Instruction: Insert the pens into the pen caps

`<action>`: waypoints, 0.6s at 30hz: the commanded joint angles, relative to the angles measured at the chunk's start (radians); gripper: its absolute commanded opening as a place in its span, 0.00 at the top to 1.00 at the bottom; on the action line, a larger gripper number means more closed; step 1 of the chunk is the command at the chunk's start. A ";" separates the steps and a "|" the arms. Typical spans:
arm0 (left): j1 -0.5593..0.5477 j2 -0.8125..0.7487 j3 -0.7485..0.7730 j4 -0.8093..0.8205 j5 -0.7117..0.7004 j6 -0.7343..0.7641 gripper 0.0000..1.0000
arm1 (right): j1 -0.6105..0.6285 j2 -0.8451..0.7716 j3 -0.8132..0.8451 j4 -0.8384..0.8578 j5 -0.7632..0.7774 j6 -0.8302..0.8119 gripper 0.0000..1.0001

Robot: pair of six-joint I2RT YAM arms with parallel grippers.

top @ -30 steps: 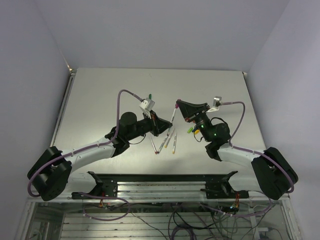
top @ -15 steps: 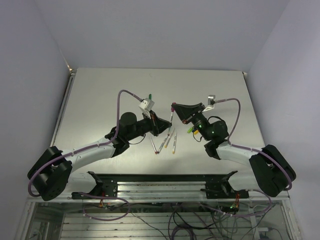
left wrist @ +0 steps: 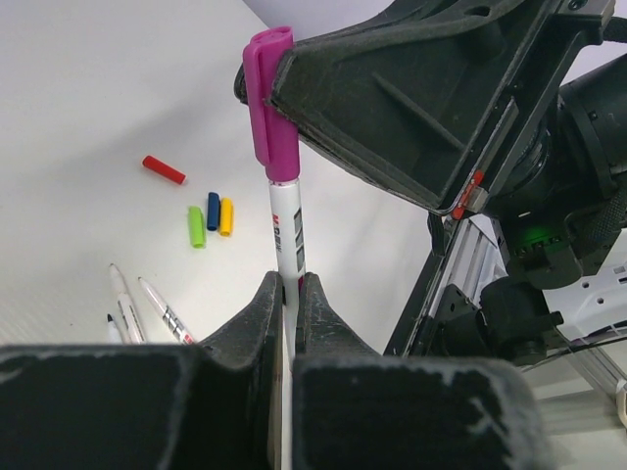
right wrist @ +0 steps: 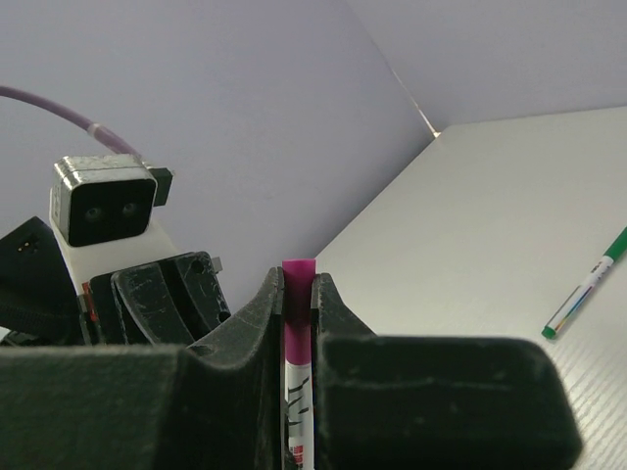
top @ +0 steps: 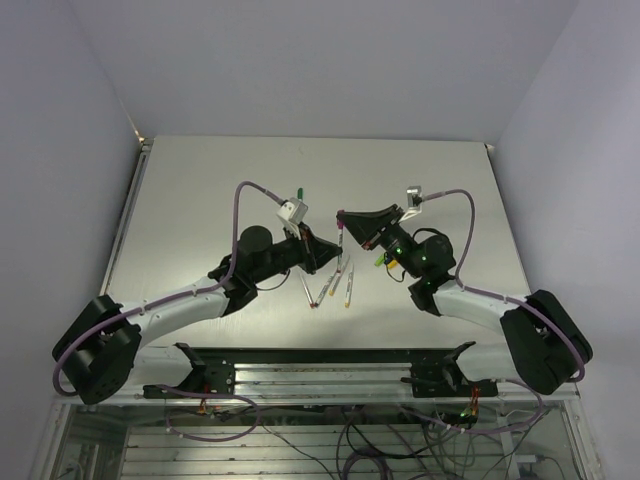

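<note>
1. The table [top: 200,190] is a pale grey surface. The left arm [top: 180,300] and right arm [top: 480,300] reach in from its near edge and meet over its middle.
2. The left gripper [left wrist: 289,291] is clamped on the white barrel of a pen [left wrist: 291,220], which stands up out of its fingertips.
3. The right gripper [right wrist: 297,294] is closed tight on the magenta cap [left wrist: 268,103], which sits over the top end of that same pen. The two grippers face each other tip to tip above the table.
4. In the top view, several loose pens [top: 328,288] lie close together on the table, just on the near side of the left gripper. The right wrist view shows one green-ended pen [right wrist: 586,286] lying flat on the table.
5. The red cap [left wrist: 164,169] lies on the table by itself. Near it, the green cap [left wrist: 196,226], blue cap [left wrist: 214,211] and yellow cap [left wrist: 226,216] lie in a small cluster, blue and yellow side by side.
</note>
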 commanded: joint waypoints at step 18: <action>0.082 -0.094 0.069 0.229 -0.029 0.029 0.93 | 0.032 0.075 -0.031 -0.175 -0.176 -0.015 1.00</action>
